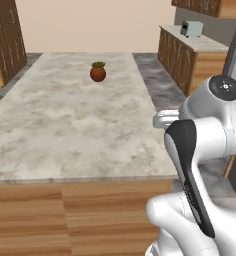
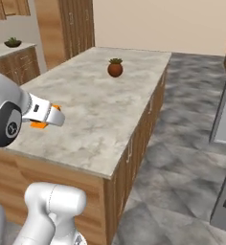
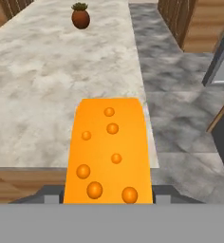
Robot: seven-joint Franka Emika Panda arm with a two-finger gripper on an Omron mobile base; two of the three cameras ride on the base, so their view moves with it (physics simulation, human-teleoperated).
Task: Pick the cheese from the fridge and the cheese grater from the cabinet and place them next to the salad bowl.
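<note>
1. Orange wedge-shaped cheese [image 3: 109, 152] with round holes, clenched between the jaws of the two-finger gripper [image 3: 104, 195], jutting forward in the hand view.
2. Same cheese seen as an orange sliver [image 2: 38, 125] under the white hand in the right base view, above the near edge of the grey marble island counter [image 1: 65, 130].
3. Round dark brown plant pot [image 1: 98, 73] with a green leafy plant far down that counter, well apart from the cheese.
4. Wooden island sides below the marble top.
5. Grey tiled floor [image 2: 182, 158] beside the island.
6. Pale toaster-like appliance [image 1: 191, 28] on a far side counter.
</note>
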